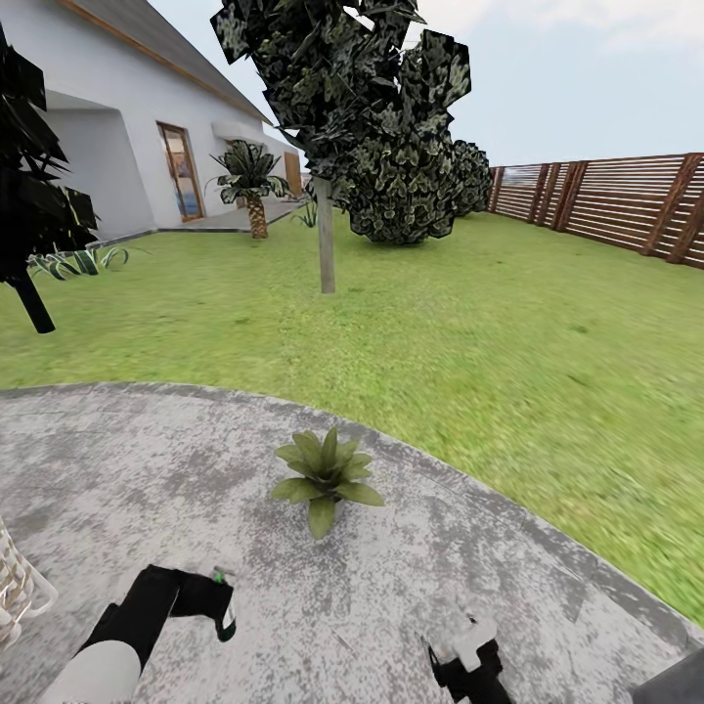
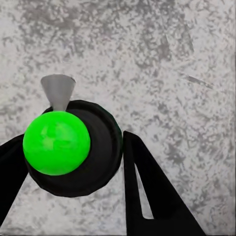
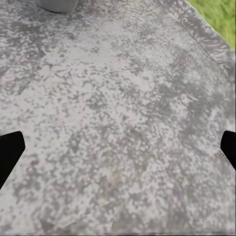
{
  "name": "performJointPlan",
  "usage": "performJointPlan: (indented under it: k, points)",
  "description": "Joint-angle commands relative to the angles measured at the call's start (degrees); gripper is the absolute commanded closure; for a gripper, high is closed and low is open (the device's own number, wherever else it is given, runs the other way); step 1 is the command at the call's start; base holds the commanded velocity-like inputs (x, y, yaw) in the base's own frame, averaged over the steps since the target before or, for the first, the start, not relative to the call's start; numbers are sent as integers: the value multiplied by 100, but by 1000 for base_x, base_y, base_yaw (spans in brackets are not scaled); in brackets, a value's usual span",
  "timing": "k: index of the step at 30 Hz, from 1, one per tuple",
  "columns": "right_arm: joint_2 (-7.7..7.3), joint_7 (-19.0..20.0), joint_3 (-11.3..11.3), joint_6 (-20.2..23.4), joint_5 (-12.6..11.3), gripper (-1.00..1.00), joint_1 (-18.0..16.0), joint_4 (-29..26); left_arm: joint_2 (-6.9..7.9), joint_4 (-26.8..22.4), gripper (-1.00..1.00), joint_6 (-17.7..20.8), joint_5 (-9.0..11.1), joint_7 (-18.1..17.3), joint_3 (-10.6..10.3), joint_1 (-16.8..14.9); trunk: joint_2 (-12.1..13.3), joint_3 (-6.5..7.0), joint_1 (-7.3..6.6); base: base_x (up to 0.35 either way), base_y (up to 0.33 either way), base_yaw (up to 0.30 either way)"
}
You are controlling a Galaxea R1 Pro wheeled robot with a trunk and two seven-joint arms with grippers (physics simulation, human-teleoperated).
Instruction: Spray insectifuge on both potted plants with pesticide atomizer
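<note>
One potted plant [image 1: 326,477], a rosette of pointed green leaves, stands on the grey round patio [image 1: 147,460] just ahead of me. Its grey pot [image 3: 56,4] peeks in at the edge of the right wrist view. The second potted plant is out of view. My left gripper [image 1: 221,603] is low over the paving, shut on the pesticide atomizer [image 2: 98,157]. The atomizer has a black round body with a green dome and a grey nozzle cone [image 2: 58,91]. My right gripper [image 1: 467,653] hangs open over bare paving [image 3: 118,123], nothing between its fingertips [image 3: 10,147].
Lawn [image 1: 469,332] surrounds the patio. A thin tree trunk [image 1: 326,244] and a dark bush [image 1: 406,186] stand ahead, with a brown slatted fence [image 1: 606,200] at the right and a white house [image 1: 117,127] with a palm [image 1: 254,186] at the left. A white wicker object [image 1: 15,587] touches the left edge.
</note>
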Motion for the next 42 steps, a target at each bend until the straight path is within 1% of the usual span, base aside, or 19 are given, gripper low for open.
performJointPlan:
  k: [1,2,3,5,7,8,9,10,11,13,17,21,29,31,33,35,38,39,42]
  points:
    - [8,-177,-42,-333,15,-100,112,27,-20,-34,100,316,-32,-23,9,-28,-2,-5,-1,0,0,0]
    - [3,-302,-51,-689,-68,-100,217,47,-35,-60,100,1154,-26,5,-11,-210,-2,-5,-1,0,0,0]
    - [-4,-313,-54,-715,-77,-100,225,49,-38,-62,100,1397,-29,7,-12,-272,-2,-5,-1,0,0,0]
    - [-18,-322,-61,-749,-257,-100,244,58,-25,-71,100,2268,-35,8,-81,-559,-2,-5,-1,0,0,0]
    - [-20,-328,-60,-751,-565,-100,258,60,-2,-67,100,2721,-29,-23,-182,-768,-2,-5,-1,0,0,0]
    - [-20,-326,-59,-752,-719,-100,260,61,-14,-64,100,2822,-28,-30,-241,-824,-2,-5,-1,0,0,0]
    - [-20,-323,-59,-752,-942,-100,263,61,-33,-60,100,2911,-27,-38,-408,-875,-2,-5,-1,0,0,0]
    - [-21,-320,-59,-753,-1063,-100,263,61,-48,-59,100,2955,-24,-43,-585,-896,-2,-5,-1,0,0,0]
    - [-23,-317,-58,-753,-1205,-100,264,61,-66,-57,100,3115,-8,-48,-1026,-925,-2,-5,-1,0,0,0]
    - [-18,-315,-53,-753,-1278,-100,265,61,-74,-41,100,3332,13,-54,-1478,-1005,-2,-5,-1,20,0,0]
    - [-14,-315,-51,-753,-1309,-100,265,61,-75,63,100,3451,25,-204,-1733,-1276,-2,-5,-1,187,89,-88]
    - [-15,-315,-50,-753,-1314,-100,265,108,-51,238,100,3450,-9,-574,-1773,-1374,-2,-5,-1,280,174,-270]
    - [-15,-323,-58,-753,-1322,-100,265,184,-41,283,100,3468,-25,-648,-1820,-1404,-2,-5,-1,321,46,-288]
    - [-18,-323,-59,-753,-1322,-100,265,184,-25,297,100,3480,-25,-655,-2052,-1402,-2,-5,-1,179,1,-95]
    - [-22,-323,-59,-753,-1322,-100,265,184,-31,399,100,3497,-19,-707,-2573,-1400,-2,-5,-1,55,0,-29]
    - [-23,-323,-59,-753,-1322,-100,265,184,-38,516,100,3500,-18,-903,-2986,-1404,-2,-5,-1,18,0,-9]
    - [-23,-323,-59,-753,-1322,-100,265,184,-2,571,100,3493,-51,-1369,-3346,-1413,-2,-5,-1,5,0,-2]
    - [-23,-323,-59,-753,-1322,-100,265,186,15,581,100,3493,-126,-1537,-3480,-1460,-2,-5,-1,1,0,-1]
    - [-22,-323,-57,-753,-1322,-100,265,192,53,599,100,3492,-439,-2032,-3646,-1663,-2,-5,-1,0,0,0]
